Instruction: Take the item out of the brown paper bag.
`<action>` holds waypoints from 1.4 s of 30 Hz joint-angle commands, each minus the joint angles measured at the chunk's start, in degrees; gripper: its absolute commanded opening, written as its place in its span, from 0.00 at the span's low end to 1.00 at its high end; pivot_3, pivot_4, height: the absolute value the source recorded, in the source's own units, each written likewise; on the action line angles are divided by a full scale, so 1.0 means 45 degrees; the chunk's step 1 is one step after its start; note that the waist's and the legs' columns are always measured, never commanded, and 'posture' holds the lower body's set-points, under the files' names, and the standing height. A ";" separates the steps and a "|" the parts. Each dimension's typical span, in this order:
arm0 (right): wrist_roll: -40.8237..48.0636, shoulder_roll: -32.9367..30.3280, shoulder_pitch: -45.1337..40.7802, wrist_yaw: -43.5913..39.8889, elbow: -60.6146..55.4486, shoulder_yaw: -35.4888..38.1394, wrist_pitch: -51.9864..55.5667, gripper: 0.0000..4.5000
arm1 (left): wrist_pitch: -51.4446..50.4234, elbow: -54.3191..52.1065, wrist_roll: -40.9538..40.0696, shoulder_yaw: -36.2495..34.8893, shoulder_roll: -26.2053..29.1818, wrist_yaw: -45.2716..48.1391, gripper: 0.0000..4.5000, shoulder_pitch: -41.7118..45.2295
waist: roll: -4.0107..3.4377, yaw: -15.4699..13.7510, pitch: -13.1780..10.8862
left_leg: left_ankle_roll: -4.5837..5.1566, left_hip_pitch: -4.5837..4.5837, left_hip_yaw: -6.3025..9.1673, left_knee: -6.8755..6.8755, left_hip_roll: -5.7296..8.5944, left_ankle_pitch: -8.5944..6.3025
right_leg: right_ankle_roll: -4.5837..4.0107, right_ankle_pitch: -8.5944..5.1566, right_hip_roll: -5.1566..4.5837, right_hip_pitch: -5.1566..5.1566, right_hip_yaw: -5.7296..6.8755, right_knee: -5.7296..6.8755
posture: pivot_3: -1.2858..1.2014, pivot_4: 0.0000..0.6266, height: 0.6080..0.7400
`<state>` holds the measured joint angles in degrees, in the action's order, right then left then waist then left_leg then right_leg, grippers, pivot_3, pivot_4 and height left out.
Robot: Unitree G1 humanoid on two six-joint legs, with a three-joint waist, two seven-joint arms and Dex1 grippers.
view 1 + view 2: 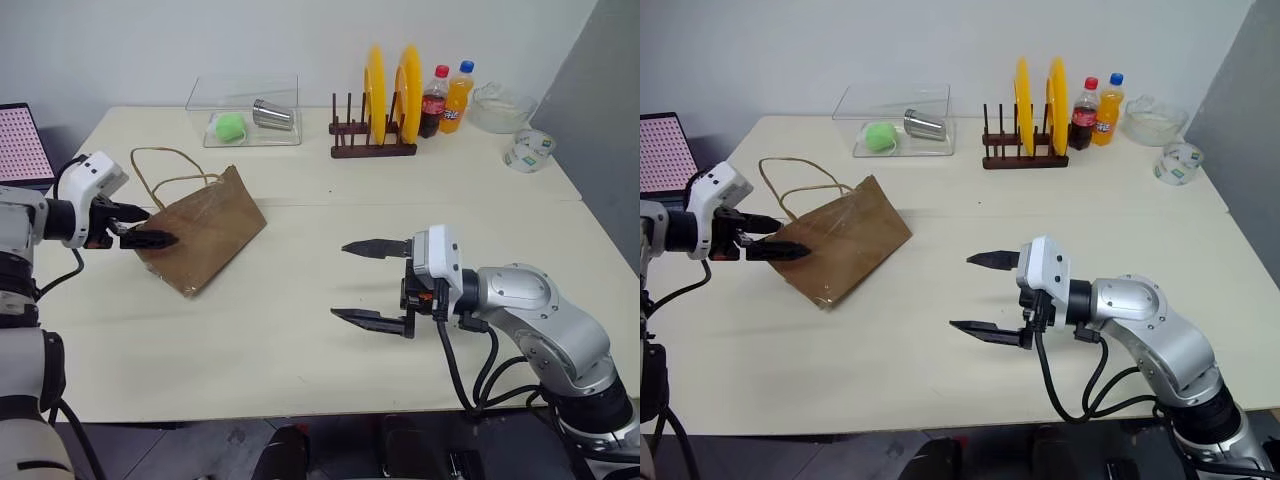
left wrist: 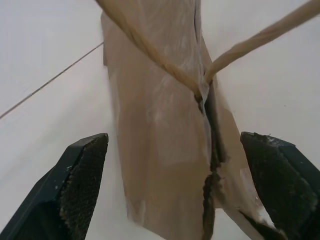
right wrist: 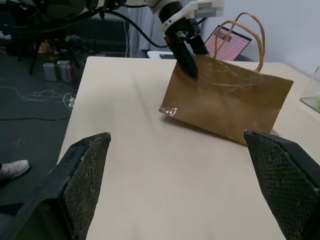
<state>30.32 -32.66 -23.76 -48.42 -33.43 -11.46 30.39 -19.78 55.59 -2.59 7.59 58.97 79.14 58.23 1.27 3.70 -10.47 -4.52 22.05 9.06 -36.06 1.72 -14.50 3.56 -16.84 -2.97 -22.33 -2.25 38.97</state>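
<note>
Far edge of the table (image 1: 300, 330): clear tray (image 1: 245, 112) holding green ball (image 1: 231, 125) and metal cup (image 1: 272, 115); wooden rack (image 1: 372, 143) with two yellow plates (image 1: 392, 92); cola bottle (image 1: 434, 101); orange soda bottle (image 1: 457, 97); glass bowl (image 1: 500, 108); tape roll (image 1: 528, 150).

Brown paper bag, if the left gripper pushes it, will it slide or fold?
The creased brown paper bag looks thin, so it would probably crumple rather than slide whole. Its thin tan cord handles stand up in loops, likely fairly stiff.
</note>
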 commanded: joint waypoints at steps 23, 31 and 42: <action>0.0152 -0.0578 0.1755 0.1692 -0.2335 0.1597 0.1061 1.00 | 0.4375 0.2369 0.1360 -0.0258 -0.1765 0.0269 0.01 0.3390 | 0.0035 -0.0105 -0.0013 | -0.0002 0.0125 0.0042 -0.0046 0.0019 0.0002 | 0.0000 0.0002 -0.0015 -0.0074 0.0042 0.0006 | 0.52 0.24 1.00; -0.2050 0.0458 0.5241 0.4378 -0.4435 0.2452 -0.0796 1.00 | 0.7758 0.3267 0.2150 0.0148 -0.4212 -0.0506 0.01 0.4480 | 0.0045 -0.0183 -0.0007 | -0.0001 0.0203 0.0038 -0.0123 0.0044 0.0001 | 0.0004 0.0005 -0.0026 -0.0147 0.0031 0.0055 | 0.52 0.24 1.00; -0.6523 0.2179 1.0190 0.8045 -0.5904 0.0255 -0.4574 1.00 | 0.9792 0.4543 0.3928 0.1028 -0.7800 -0.1873 0.01 0.5629 | 0.0058 0.0002 -0.0012 | 0.0008 0.0206 0.0021 -0.0198 0.0100 -0.0001 | 0.0024 0.0005 -0.0044 -0.0185 -0.0033 0.0176 | 0.52 0.24 1.00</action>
<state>4.49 -23.73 21.67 -14.61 -55.00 -8.47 12.84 23.04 76.59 14.61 12.17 24.50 72.69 80.60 1.53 3.71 -10.52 -4.48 22.93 9.15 -36.95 2.18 -14.50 3.68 -16.82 -3.16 -23.16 -2.42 39.84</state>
